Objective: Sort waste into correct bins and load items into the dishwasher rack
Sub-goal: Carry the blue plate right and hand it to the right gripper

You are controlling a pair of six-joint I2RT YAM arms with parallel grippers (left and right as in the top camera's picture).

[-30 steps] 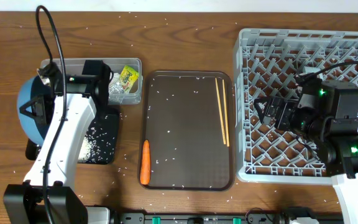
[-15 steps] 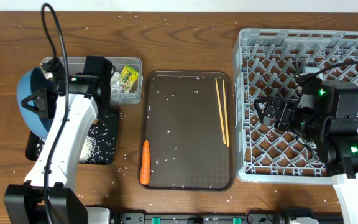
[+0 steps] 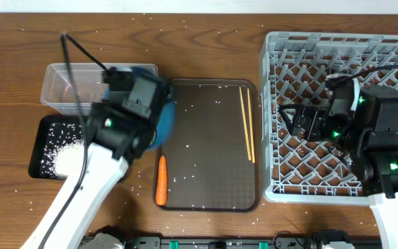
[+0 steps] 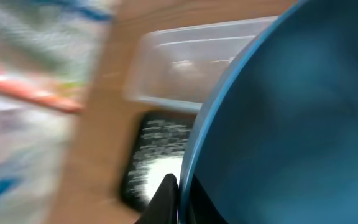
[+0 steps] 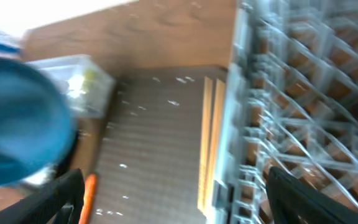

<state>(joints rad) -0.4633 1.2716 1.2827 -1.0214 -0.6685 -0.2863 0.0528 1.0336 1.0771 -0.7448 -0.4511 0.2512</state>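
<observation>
Step judged: large blue plate [image 3: 164, 119] to dishwasher rack [image 3: 269, 104]. Plate clamped at rim by left tool [image 4: 179, 193], over serving tray's [image 3: 206, 138] left edge. Right tool [image 3: 297, 124] wide, empty, over rack. Rightward carry needed next.

A brown serving tray [image 3: 206, 149] lies flat at the middle of the wooden table [image 3: 9, 48], long sides running near to far.

Bright even light; heavy motion blur in both wrist views, large blue plate [image 4: 291, 112] smeared
</observation>
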